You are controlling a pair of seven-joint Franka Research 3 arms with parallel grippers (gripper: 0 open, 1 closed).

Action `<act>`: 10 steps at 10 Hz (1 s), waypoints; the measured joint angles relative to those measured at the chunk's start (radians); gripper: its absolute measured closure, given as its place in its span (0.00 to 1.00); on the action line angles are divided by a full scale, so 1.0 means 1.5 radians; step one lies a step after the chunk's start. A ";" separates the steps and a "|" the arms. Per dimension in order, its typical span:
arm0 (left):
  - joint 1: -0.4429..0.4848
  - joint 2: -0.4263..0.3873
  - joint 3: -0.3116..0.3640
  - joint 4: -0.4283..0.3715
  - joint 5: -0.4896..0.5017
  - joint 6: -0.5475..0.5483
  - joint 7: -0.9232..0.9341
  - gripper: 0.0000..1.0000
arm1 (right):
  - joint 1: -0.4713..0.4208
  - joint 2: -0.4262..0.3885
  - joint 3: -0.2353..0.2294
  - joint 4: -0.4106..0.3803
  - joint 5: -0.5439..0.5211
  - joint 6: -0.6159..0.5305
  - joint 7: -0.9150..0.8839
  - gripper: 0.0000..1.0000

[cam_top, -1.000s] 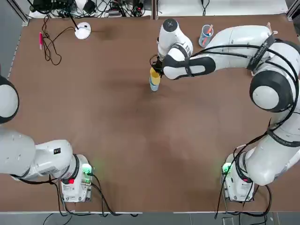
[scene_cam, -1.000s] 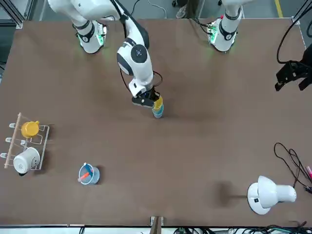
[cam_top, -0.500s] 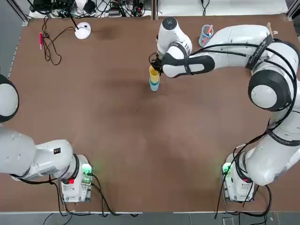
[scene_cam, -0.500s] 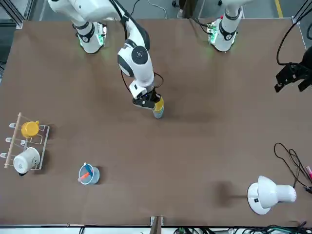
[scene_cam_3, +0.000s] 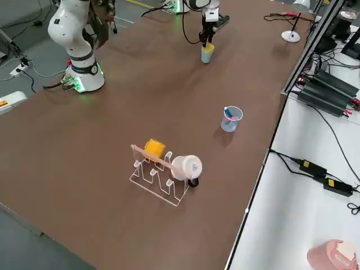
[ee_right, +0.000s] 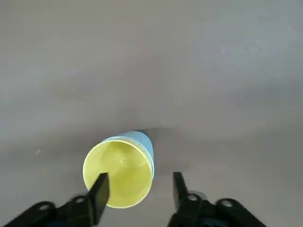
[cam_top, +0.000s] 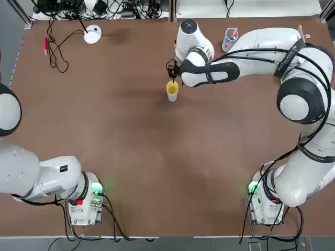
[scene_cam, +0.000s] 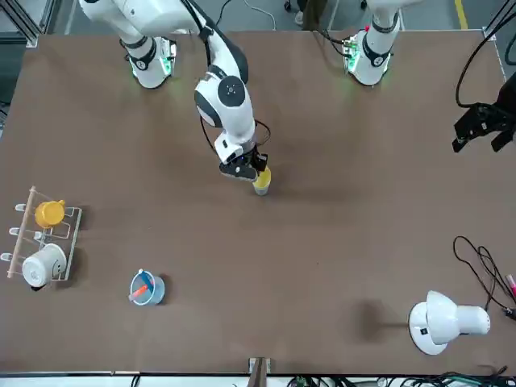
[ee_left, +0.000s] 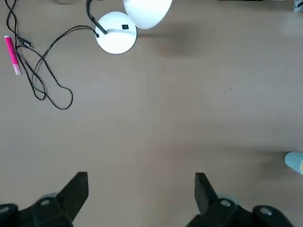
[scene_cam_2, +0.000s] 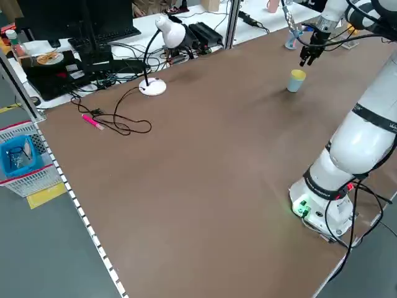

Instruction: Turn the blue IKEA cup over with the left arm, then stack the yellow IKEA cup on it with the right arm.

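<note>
Front view: your yellow cup (scene_cam: 263,177) sits nested inside the blue cup (scene_cam: 261,190), both upright on the brown table (scene_cam: 322,242), with only the yellow cup's upper part showing above the blue one. Your right gripper (ee_right: 141,182) is right at the cups, its two fingers spread apart, one of them by the yellow rim; whether that finger touches the rim, you cannot tell from these pictures.

Left wrist view: your left gripper (ee_left: 142,189) hangs over the table on the robot's left side, its fingers wide apart with nothing between them. Past it you see the white lamp (ee_left: 116,33), its looped black cable (ee_left: 57,82) and a pink marker (ee_left: 13,54).

Looking down from the top view, you find the clear blue tumbler (cam_top: 229,41) with sticks in it to the right of the stacked cups. In the right side view, the wire rack (scene_cam_3: 160,179) carries an orange-yellow mug (scene_cam_3: 154,148) and a white mug (scene_cam_3: 187,167).
</note>
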 joint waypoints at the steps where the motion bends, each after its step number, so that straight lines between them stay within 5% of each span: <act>1: 0.000 0.000 0.000 0.000 0.000 0.000 0.000 0.01 | -0.002 0.000 0.000 0.002 0.000 0.000 0.000 0.33; 3: 0.000 0.000 0.000 0.000 0.000 -0.001 0.000 0.01 | -0.042 -0.012 0.004 0.012 -0.003 -0.025 -0.058 0.31; 7: 0.000 0.000 0.000 0.000 0.000 -0.001 0.000 0.01 | -0.234 -0.042 0.010 0.019 -0.003 -0.073 -0.308 0.30; 10: 0.001 0.003 0.000 0.000 0.000 -0.001 -0.002 0.01 | -0.326 -0.052 0.008 0.020 -0.003 -0.090 -0.456 0.30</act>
